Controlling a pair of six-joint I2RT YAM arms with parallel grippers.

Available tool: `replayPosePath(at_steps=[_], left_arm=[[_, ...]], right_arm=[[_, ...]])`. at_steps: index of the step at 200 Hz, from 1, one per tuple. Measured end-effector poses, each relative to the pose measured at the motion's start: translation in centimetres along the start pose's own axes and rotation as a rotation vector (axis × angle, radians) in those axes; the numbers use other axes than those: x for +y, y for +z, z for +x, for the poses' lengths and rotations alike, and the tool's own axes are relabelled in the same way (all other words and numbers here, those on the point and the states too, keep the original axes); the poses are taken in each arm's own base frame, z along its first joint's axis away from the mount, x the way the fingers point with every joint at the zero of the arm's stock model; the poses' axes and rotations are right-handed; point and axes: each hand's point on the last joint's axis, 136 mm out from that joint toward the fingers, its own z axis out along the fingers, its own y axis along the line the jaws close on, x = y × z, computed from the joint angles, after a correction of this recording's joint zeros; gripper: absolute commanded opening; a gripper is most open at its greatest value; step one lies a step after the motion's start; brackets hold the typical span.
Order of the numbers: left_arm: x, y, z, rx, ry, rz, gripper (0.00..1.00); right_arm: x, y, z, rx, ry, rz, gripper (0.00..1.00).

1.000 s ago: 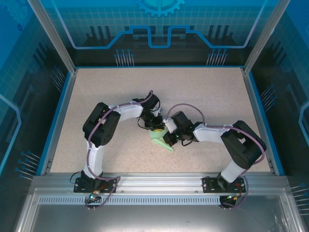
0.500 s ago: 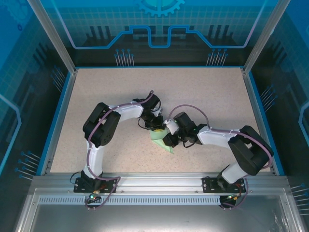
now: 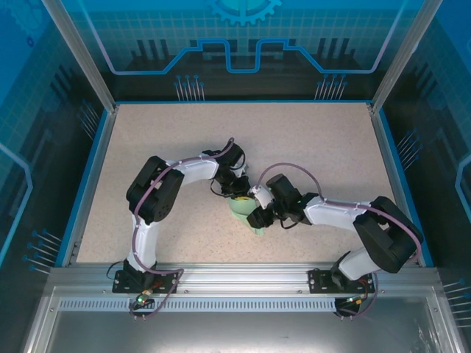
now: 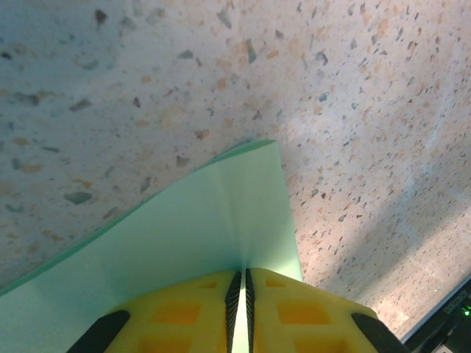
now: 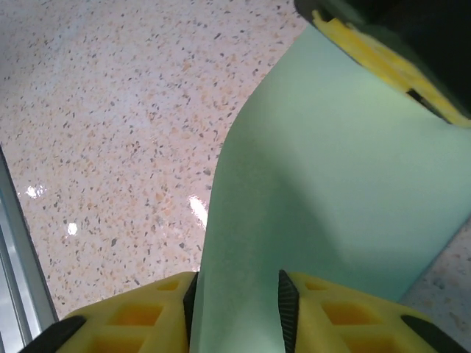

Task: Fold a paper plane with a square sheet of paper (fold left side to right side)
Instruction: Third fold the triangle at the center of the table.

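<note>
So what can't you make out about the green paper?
Top view: the left hand and right hand cover most of the paper, hiding its folds.
Left wrist view: yellow fingers cover its near edge; the frame cuts its left side.
Right wrist view: it runs off the right edge.

The sheet is partly raised off the table; left gripper behind it, right gripper rightward.
</note>
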Motion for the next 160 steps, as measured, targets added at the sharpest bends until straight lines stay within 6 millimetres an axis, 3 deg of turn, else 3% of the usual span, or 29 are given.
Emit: replayPosePath(at_steps=[160], left_arm=[[0.0, 0.0, 0.0, 0.000, 0.000, 0.000, 0.16]], right_arm=[[1.5, -0.2, 0.0, -0.013, -0.040, -0.027, 0.37]])
